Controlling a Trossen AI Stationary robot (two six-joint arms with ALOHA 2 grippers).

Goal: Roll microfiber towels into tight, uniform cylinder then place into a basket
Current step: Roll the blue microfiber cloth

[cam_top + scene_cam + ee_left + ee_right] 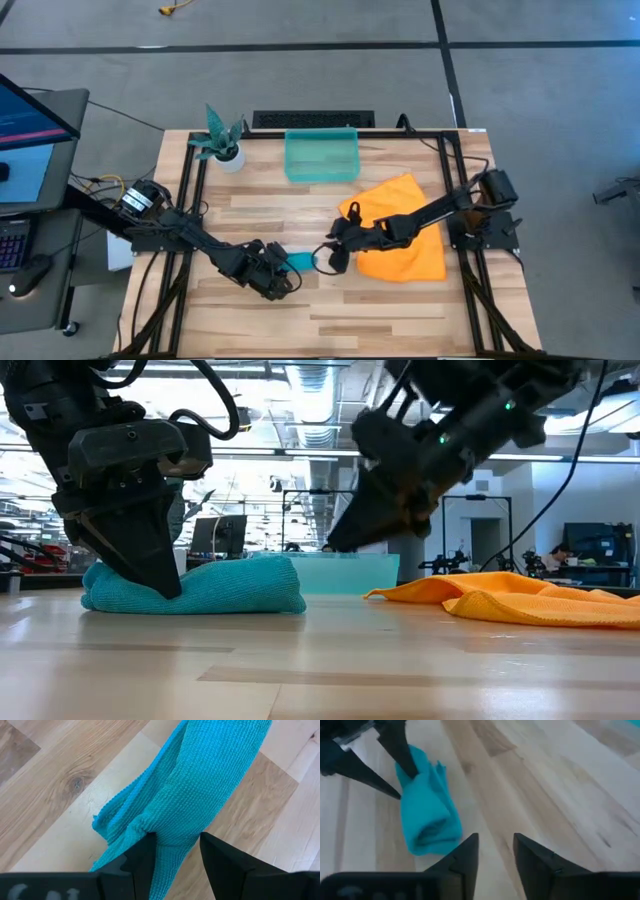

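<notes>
The rolled teal towel (427,805) is lying mid-counter (400,310), the left claw (176,851) part open over one end while the right claw (495,851) is hovering released just off the other, the orange towel (405,235) spreading beside bare wood.

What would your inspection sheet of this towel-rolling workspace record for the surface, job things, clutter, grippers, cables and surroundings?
Surface: light wooden table in a black frame.
Job things: teal towel rolled, lying mid-table; orange towel spread loosely, unrolled; teal basket at the far edge, nothing visible inside.
Clutter: potted plant at the far left corner.
Grippers: left gripper part open over one end of the teal towel; right gripper open, just off the roll's other end, holding nothing.
Cables: black cables along the table's frame; yellow wires near the left arm's base.
Surroundings: monitor and keyboard left of the table; grey floor.
</notes>
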